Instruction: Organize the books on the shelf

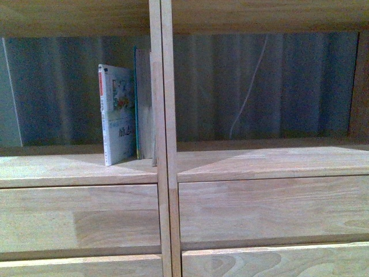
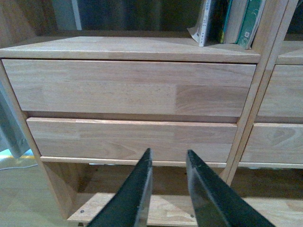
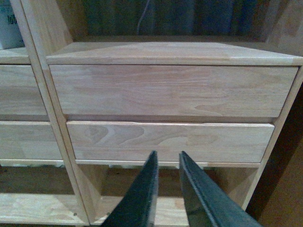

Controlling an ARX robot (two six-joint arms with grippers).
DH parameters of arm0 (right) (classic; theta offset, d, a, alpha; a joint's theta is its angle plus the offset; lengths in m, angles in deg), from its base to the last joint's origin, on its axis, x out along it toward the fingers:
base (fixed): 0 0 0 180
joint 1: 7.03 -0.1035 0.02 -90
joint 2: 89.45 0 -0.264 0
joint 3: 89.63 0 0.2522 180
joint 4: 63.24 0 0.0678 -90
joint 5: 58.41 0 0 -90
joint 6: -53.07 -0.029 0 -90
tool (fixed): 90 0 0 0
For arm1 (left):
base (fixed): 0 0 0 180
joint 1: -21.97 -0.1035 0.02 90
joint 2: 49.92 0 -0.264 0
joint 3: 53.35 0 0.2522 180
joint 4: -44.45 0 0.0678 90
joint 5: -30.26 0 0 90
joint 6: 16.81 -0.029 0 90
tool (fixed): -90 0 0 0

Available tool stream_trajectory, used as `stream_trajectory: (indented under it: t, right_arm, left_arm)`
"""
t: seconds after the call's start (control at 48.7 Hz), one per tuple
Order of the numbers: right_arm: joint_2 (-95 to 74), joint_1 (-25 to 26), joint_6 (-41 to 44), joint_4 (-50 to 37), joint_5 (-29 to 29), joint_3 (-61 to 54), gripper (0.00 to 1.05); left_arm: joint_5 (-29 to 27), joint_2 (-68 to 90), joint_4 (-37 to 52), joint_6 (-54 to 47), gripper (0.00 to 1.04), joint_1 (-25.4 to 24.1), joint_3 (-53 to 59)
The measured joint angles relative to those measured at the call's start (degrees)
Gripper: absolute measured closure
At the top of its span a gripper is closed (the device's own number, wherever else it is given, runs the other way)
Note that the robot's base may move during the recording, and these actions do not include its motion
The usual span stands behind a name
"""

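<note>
The white paperback (image 1: 118, 115) stands upright in the left cubby of the light wood shelf (image 1: 164, 173), with the taller teal book (image 1: 136, 98) between it and the centre divider. Both books show again in the left wrist view, the white one (image 2: 205, 21) and the teal one (image 2: 252, 19), at the cubby's right end. My left gripper (image 2: 168, 158) hangs open and empty low in front of the left column's lower drawer. My right gripper (image 3: 167, 158) is open and empty before the right column's lower drawer. Neither arm appears in the front view.
The right cubby (image 1: 265, 92) holds no books; a thin white cable (image 1: 248, 92) hangs behind it against a grey curtain. Drawer fronts (image 2: 128, 87) (image 3: 170, 90) fill both columns below. A low bottom board (image 2: 156, 210) sits under the drawers.
</note>
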Motion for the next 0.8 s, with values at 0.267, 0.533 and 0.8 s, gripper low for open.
stream_trajectory:
  t: [0.267,0.533,0.8]
  right_arm:
    - [0.0,0.0,0.0,0.0,0.0,0.0,0.41]
    - [0.0,0.0,-0.02,0.0,0.0,0.0,0.06]
    - [0.0,0.0,0.0,0.0,0.0,0.0,0.07]
  left_arm:
    - [-0.02,0.0,0.0,0.0,0.31,0.0,0.0]
    - [-0.02,0.0,0.0,0.0,0.08,0.0,-0.02]
    - [0.0,0.0,0.0,0.0,0.07,0.0,0.0]
